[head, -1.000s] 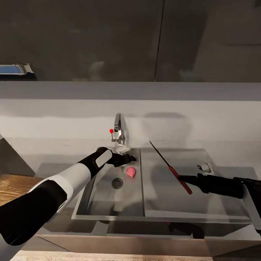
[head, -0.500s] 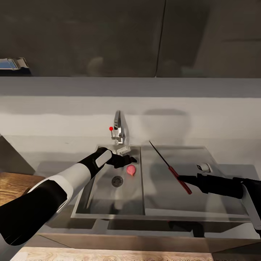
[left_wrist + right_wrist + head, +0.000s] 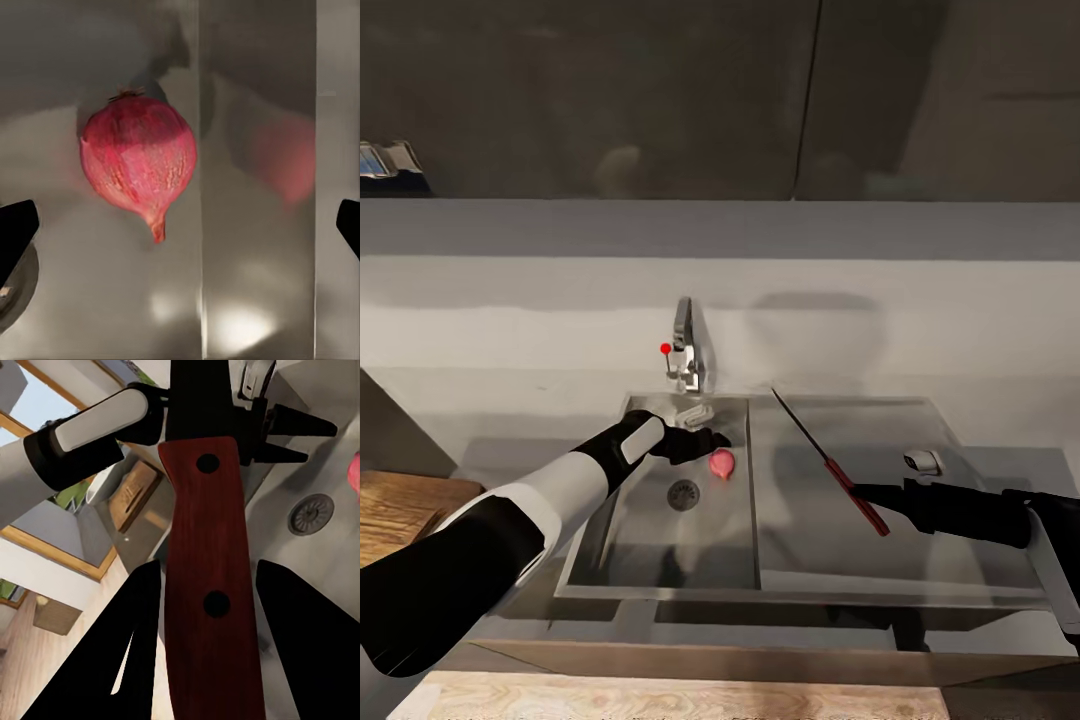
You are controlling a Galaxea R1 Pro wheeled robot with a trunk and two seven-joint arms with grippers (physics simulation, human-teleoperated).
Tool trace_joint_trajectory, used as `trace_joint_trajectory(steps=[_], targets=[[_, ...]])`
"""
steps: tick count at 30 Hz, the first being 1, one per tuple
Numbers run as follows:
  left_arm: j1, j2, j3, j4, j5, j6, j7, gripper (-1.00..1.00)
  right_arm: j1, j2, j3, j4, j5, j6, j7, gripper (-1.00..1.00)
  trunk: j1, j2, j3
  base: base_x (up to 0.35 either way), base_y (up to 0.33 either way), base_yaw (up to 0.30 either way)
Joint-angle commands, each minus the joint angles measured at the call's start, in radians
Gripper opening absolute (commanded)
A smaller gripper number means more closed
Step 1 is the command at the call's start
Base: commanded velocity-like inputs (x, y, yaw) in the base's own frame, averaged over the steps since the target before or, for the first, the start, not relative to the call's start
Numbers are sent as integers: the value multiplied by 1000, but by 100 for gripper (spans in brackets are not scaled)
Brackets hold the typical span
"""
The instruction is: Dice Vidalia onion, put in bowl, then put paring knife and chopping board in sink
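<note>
Onion in the sink, knife in hand
Left gripper jaws hung wide open over the onion in the sink; right gripper jaws clamped the paring knife.

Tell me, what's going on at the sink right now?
Left gripper open, over the onion in the sink. Right gripper shut on the paring knife. Nothing blocking the onion.

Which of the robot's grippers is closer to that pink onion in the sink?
Left. The left gripper hovers open just above the onion; the right gripper holds the paring knife over the drainboard.
</note>
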Motion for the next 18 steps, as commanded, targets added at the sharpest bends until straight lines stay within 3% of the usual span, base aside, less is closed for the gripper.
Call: trace_joint_trajectory(steps=[1,18], targets=[[-1,0,-3,5,-4,-3,-6,100,-1,0,0,0,-3,10,5,-100,1,-2,-4,0,0,0],[-1,3,-3,12,-5,-49,-8,100,-1,-1,-1,0,-3,10,5,-100,1,-2,-31,0,0,0]])
